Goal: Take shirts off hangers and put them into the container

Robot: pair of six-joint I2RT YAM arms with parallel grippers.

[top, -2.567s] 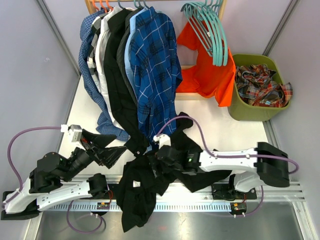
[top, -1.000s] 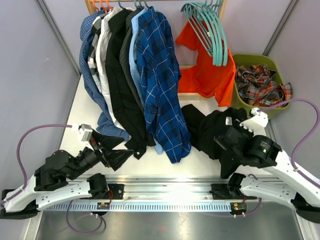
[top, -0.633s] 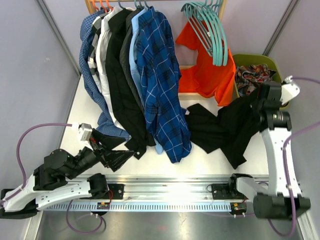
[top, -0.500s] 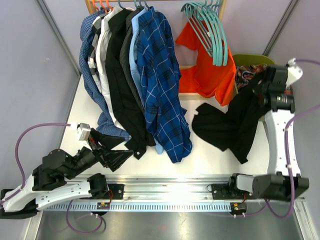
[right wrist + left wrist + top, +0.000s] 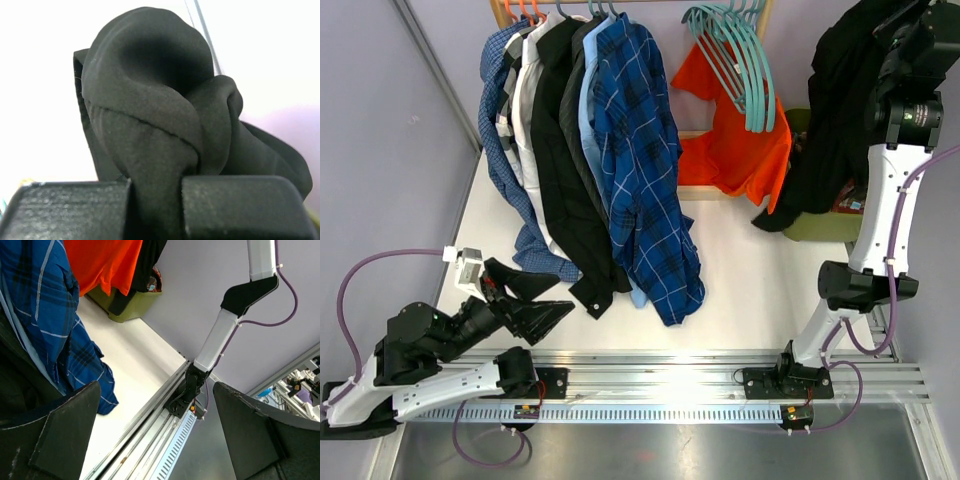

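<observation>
Several shirts (image 5: 620, 150) hang on hangers (image 5: 563, 10) at the back left, the dark blue checked one (image 5: 45, 305) in front. My right gripper (image 5: 885, 25) is raised high at the back right, shut on a bunched fold of the black shirt (image 5: 150, 100). That black shirt (image 5: 830, 130) hangs down over the olive-green container (image 5: 825, 228) and hides most of it. The container (image 5: 132, 307) also shows in the left wrist view. My left gripper (image 5: 548, 298) is held well above the table at the front left, open and empty, beside the hanging hems; its jaws (image 5: 160, 430) stand wide apart.
Empty teal hangers (image 5: 735, 55) hang on the rail's right end, above an orange garment (image 5: 730, 140). The right arm's column (image 5: 865, 260) rises beside the container. A metal rail (image 5: 660, 385) runs along the table's near edge. Grey walls close in on both sides.
My right arm has swung the black shirt off the table, up and back to the right, until it hangs above the container. The left gripper has barely moved and stays open.
</observation>
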